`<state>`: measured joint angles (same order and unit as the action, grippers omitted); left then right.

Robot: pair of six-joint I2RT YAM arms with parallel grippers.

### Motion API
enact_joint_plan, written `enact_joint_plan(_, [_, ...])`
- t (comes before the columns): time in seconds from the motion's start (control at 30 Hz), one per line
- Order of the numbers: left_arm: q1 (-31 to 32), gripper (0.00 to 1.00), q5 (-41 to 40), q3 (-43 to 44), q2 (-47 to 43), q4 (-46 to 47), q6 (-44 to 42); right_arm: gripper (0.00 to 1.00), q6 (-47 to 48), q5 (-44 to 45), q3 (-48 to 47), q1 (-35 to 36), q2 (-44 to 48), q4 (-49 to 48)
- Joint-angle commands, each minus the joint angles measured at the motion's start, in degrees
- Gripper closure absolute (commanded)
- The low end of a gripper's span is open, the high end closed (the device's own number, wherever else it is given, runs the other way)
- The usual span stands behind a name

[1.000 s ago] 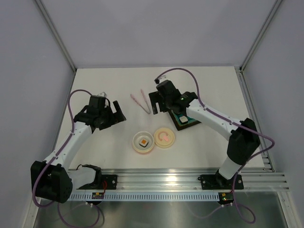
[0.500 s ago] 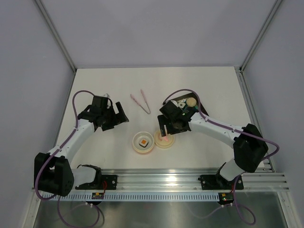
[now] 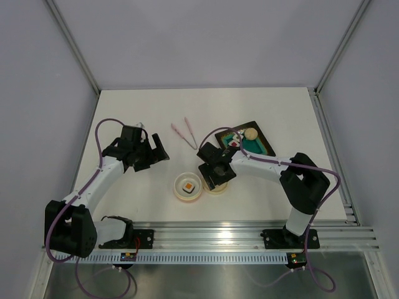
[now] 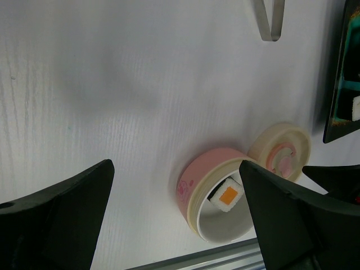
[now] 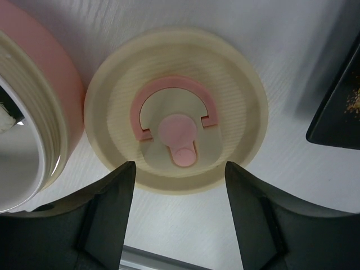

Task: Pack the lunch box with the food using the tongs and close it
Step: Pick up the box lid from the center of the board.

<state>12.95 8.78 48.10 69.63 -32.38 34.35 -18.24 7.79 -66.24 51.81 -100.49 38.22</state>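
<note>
My right pincer hangs low over the lid, fingers apart, one on each side of its near rim, gripping nothing. My left pincer is spread wide and empty, well left of the lunch box.

The box sits near the middle of the table, just left of the lid. It holds one white block with an orange centre. The tongs lie on the far side, untouched, while a beige ball and a red-centred block wait on the dark tray to the right.

The main risk, as I judge it, is lifting the lid now and shutting the box with food left out. The lid is also a wide, shallow disc of smooth cream plastic, finely ridged, with a raised pink curl. My fingers could skid off its thin rim, or push it sideways into the box's pink ribbed wall and shift the box. The tongs look slender and springy, so a crooked grab could twist them.
</note>
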Motion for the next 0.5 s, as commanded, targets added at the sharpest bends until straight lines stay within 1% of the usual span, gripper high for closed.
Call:
enact_joint_plan(0.0, [0.23, 0.02, 0.89, 0.42, 0.34, 1.88, -0.42, 0.28, 4.96, -0.85, -2.67, -0.04, -0.94, -1.56])
enact_joint_plan(0.1, [0.23, 0.02, 0.80, 0.42, 0.07, 1.80, -0.25, 0.27, 5.23, -1.90, -2.23, -0.22, -1.64, -3.15])
enact_joint_plan(0.13, [0.23, 0.02, 0.80, 0.33, -0.02, 1.88, -0.25, 0.22, 5.32, -2.25, -2.23, -0.31, -1.99, -3.41])
enact_joint_plan(0.2, [0.23, 0.02, 0.80, 0.24, -0.19, 1.88, -0.25, 0.19, 5.76, -2.69, -2.05, -0.74, -2.43, -4.29])
enact_joint_plan(0.43, [0.23, 0.02, 0.54, 0.59, -0.28, 1.44, -0.25, 0.22, 6.55, -1.91, -1.61, -1.63, -4.01, -6.22])
enact_joint_plan(0.47, [0.15, 0.02, 0.54, 0.60, -0.28, 1.44, -0.16, 0.25, 6.46, -1.99, -1.61, -1.71, -4.19, -6.31])
